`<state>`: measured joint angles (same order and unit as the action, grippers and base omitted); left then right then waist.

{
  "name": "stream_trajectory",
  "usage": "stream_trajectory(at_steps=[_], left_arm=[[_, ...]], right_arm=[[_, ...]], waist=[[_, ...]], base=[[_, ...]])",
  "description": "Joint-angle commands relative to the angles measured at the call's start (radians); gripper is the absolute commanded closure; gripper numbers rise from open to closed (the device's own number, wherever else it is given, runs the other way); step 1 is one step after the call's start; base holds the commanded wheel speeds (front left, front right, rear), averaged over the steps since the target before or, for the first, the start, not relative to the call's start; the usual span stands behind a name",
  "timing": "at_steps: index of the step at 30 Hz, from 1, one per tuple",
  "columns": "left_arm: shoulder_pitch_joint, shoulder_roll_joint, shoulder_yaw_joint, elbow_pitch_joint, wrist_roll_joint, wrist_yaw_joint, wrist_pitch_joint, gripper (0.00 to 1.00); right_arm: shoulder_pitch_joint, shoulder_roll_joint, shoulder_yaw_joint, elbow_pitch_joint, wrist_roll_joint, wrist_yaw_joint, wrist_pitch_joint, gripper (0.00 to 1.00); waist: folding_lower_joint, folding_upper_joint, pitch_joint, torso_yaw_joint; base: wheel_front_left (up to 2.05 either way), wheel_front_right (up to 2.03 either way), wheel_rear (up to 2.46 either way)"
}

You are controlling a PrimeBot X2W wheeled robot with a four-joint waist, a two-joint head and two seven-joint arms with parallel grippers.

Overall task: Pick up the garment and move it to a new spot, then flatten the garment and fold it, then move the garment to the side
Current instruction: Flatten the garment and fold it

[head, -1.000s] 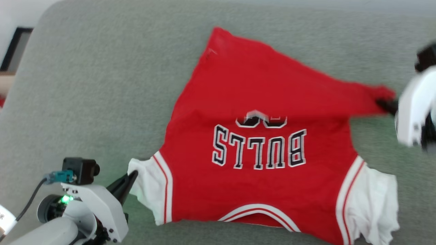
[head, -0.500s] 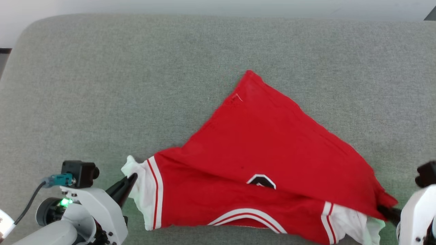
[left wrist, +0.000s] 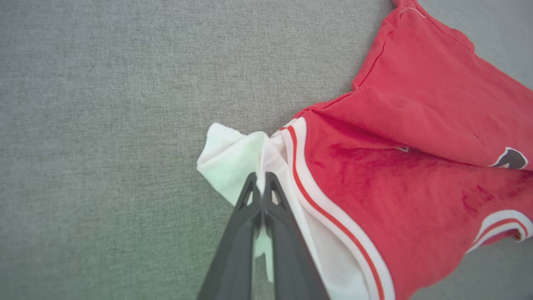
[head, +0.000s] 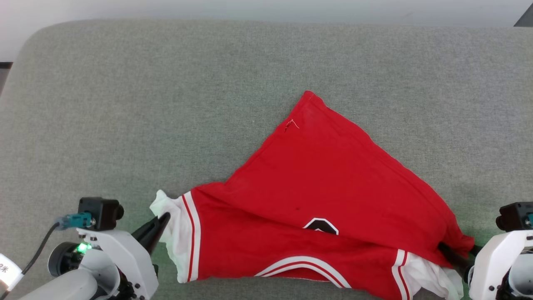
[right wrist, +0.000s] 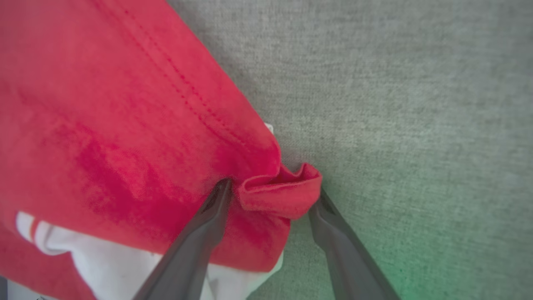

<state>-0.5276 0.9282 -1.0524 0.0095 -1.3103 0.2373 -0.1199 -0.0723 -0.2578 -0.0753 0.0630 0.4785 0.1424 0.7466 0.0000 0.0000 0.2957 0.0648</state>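
Grey woven cushion (head: 125, 104) runs wide under everything, and its rounded far edge meets a pale wall (head: 208, 8).

We note the left pincer (left wrist: 258, 178) coming in low from the head view's lower left. Its fingers lie nearly flat to the fabric and are pressed together on a white flap of the garment (head: 333, 179), with white cloth nipped between the tips. From there the red jersey spreads to that pincer's right, the striped armhole trim just beside its fingers.

The right pincer (right wrist: 272, 191) also enters low, from the lower right. Its jaws stand apart, and a rolled red hem corner lies loose across the gap between them. White lining shows beneath its left finger.

The garment lies folded on a diagonal. One red corner points well ahead of both pincers, and a scrap of black numeral peeks out at the fold line.

Bare cushion lies left of the left pincer, right of the right pincer, and broadly ahead of both up to the far edge.
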Motion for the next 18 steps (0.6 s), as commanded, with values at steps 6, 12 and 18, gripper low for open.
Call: stream_trajectory(at_steps=[6,12,18], left_arm=[[0.013,0.002,0.002,-0.004,-0.003,0.001,-0.009,1.00],[0.011,-0.001,-0.002,-0.017,0.005,0.008,-0.008,1.00],[-0.002,-0.017,-0.007,-0.023,0.016,0.005,-0.007,1.00]], right_arm=[[0.025,-0.044,-0.011,-0.115,0.044,-0.015,0.058,0.00],[-0.001,-0.046,-0.044,-0.350,0.044,-0.013,0.121,0.00],[-0.138,-0.065,0.025,-0.432,0.009,-0.013,0.082,0.00]], waist=[[0.0000,0.0000,-0.012,-0.003],[0.0000,0.0000,-0.013,0.009],[0.0000,0.0000,-0.006,0.041]], base=[[0.00,0.00,0.00],[0.00,0.00,0.00],[0.00,0.00,0.00]])
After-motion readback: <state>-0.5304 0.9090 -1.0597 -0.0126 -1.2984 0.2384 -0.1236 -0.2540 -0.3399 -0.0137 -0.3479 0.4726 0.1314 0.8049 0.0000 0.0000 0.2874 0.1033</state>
